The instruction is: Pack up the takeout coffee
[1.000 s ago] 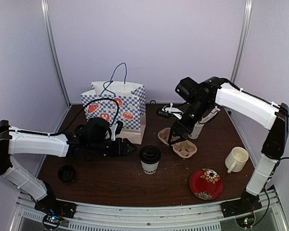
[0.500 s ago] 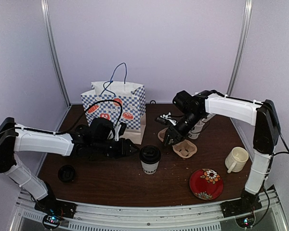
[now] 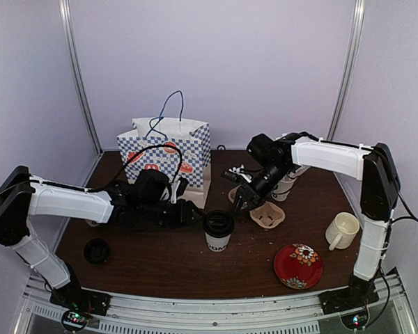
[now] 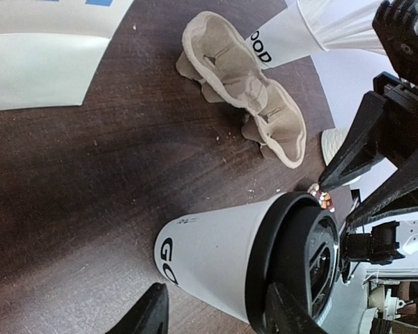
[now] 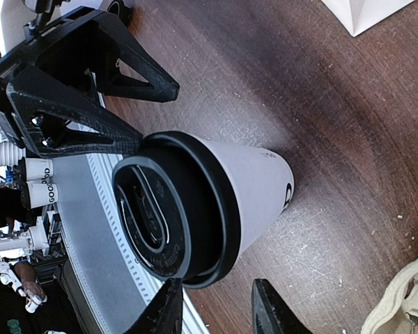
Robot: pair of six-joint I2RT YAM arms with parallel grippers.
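Observation:
A white takeout coffee cup [image 3: 217, 232] with a black lid and black lettering stands on the dark table. It fills the left wrist view as cup [image 4: 230, 254] and the right wrist view as cup [image 5: 216, 202]. My left gripper [image 3: 195, 213] is at its left side, open. In the left wrist view the left gripper [image 4: 216, 309] has the cup just ahead between its fingers, one finger at the lid rim. My right gripper [image 3: 238, 202] hangs open and empty behind the cup, over the end of a cardboard carrier [image 3: 261, 209]; the right wrist view shows bare table inside the right gripper [image 5: 216, 306].
A blue-checked paper bag [image 3: 168, 156] stands behind the left arm. Another lettered white cup [image 3: 285, 184] sits behind the carrier. A cream mug [image 3: 343, 229] and a red plate [image 3: 298, 265] lie at the right. A loose black lid [image 3: 96, 250] lies front left.
The right arm has dropped and drawn in to the carrier's left end, its jaws narrower. The left gripper has slid right up to the cup and closed a little.

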